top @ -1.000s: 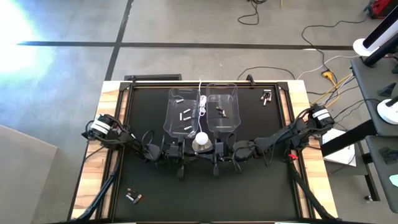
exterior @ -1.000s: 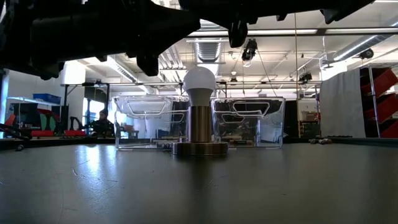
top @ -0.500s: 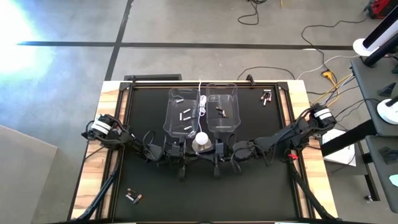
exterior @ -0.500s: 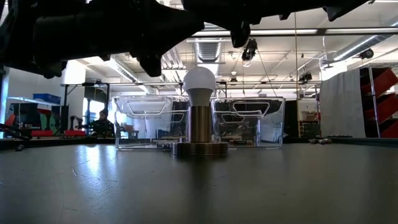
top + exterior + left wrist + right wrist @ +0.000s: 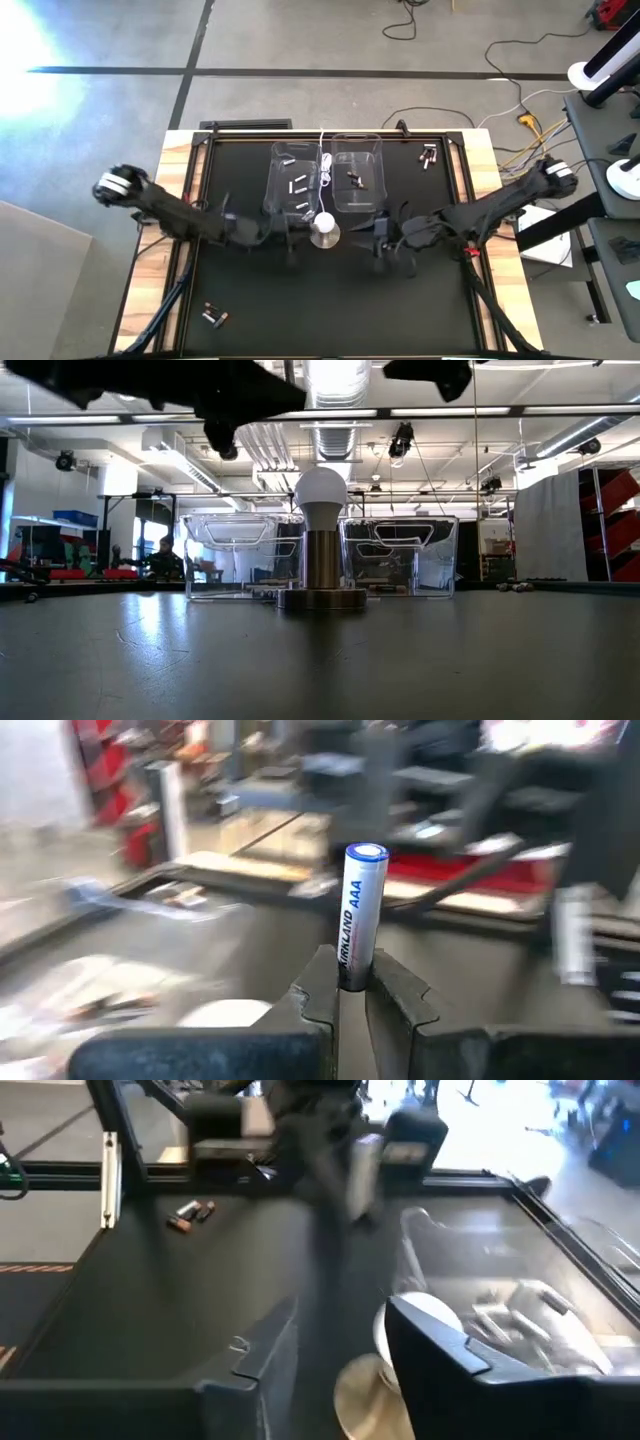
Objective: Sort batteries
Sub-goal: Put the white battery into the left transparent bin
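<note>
My left gripper (image 5: pixel 352 990) is shut on a silvery-white battery (image 5: pixel 362 910) and hovers over the table just near of the left clear bin (image 5: pixel 293 180). That bin holds silvery-white batteries (image 5: pixel 298 185). The right clear bin (image 5: pixel 357 178) holds dark ones (image 5: pixel 354 178). My right gripper (image 5: pixel 340 1370) stands open with nothing between its fingers, above the table near of the right bin (image 5: pixel 385 245). More batteries lie on the mat at the far right (image 5: pixel 428 157) and the near left (image 5: pixel 213 316). My left gripper pinches the battery's lower end (image 5: pixel 354 975) between its two fingertips. The rest of the battery sticks out past the fingertips, and its free cap (image 5: pixel 367 852) shows. The battery is lifted clear of the table.
A lamp with a round white bulb (image 5: pixel 322 225) on a metal base (image 5: pixel 322 598) stands between the two grippers, just near of the bins. A white cable (image 5: pixel 324 160) runs between the bins to the far edge. Black mat lies open toward the near edge (image 5: pixel 330 310).
Both arms have risen from low over the mat, most of it in the last half second. My right gripper has also drawn toward the table's right edge, away from the lamp. The bins, lamp and loose batteries have stayed in place.
</note>
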`<state>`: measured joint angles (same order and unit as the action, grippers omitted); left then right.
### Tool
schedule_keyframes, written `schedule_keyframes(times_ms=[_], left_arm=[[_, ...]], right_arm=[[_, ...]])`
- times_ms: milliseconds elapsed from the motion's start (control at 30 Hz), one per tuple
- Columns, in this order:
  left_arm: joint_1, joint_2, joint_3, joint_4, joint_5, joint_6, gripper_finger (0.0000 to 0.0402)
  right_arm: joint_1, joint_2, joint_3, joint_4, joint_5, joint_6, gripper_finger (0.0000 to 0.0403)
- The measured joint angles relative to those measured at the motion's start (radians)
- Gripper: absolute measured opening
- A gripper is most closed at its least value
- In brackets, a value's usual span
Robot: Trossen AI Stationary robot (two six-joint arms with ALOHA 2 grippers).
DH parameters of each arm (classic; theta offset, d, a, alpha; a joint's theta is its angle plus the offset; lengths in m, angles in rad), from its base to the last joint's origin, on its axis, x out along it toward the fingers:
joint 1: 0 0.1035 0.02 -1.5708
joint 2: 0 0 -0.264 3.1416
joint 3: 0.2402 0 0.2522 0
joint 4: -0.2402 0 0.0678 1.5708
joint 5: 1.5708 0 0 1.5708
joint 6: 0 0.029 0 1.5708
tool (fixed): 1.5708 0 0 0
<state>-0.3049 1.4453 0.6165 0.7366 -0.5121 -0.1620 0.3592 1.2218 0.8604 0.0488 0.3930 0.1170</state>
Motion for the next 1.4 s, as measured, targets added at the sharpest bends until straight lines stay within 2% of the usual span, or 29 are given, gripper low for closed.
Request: schedule_keyframes(times_ms=[67, 167, 267, 400, 567, 700, 833, 1200, 1400], left_arm=[[0.082, -0.073, 0.051, -0.217, 0.016, -0.036, 0.0011], [0.232, -0.123, 0.171, -0.593, 0.099, -0.077, 0.0011], [0.389, -0.104, 0.315, -0.939, 0.149, -0.091, 0.0011], [0.551, -0.008, 0.477, -1.222, 0.226, -0.025, 0.0011], [0.631, 0.158, 0.603, -1.334, 0.353, 0.082, 0.0011], [0.637, 0.293, 0.685, -1.468, 0.357, 0.149, 0.0011], [0.636, 0.380, 0.716, -1.524, 0.357, 0.182, 0.0011], [0.654, 0.457, 0.676, -1.507, 0.343, 0.247, 0.0018], [0.654, 0.494, 0.674, -1.510, 0.358, 0.260, 0.0034]], right_arm=[[-0.007, -0.067, 0.000, -0.108, 0.000, 0.052, 0.0159], [-0.023, -0.155, 0.000, -0.242, 0.001, 0.113, 0.0172], [-0.031, -0.227, 0.000, -0.343, 0.003, 0.126, 0.0182], [-0.053, -0.309, 0.001, -0.480, 0.001, 0.144, 0.0189], [-0.104, -0.361, 0.001, -0.697, 0.000, 0.188, 0.0194], [-0.120, -0.362, 0.001, -0.805, -0.010, 0.224, 0.0196], [-0.122, -0.346, 0.001, -0.864, -0.034, 0.241, 0.0196], [-0.122, -0.322, 0.001, -0.881, -0.030, 0.232, 0.0199], [-0.178, -0.320, 0.001, -0.887, 0.055, 0.262, 0.0216]])
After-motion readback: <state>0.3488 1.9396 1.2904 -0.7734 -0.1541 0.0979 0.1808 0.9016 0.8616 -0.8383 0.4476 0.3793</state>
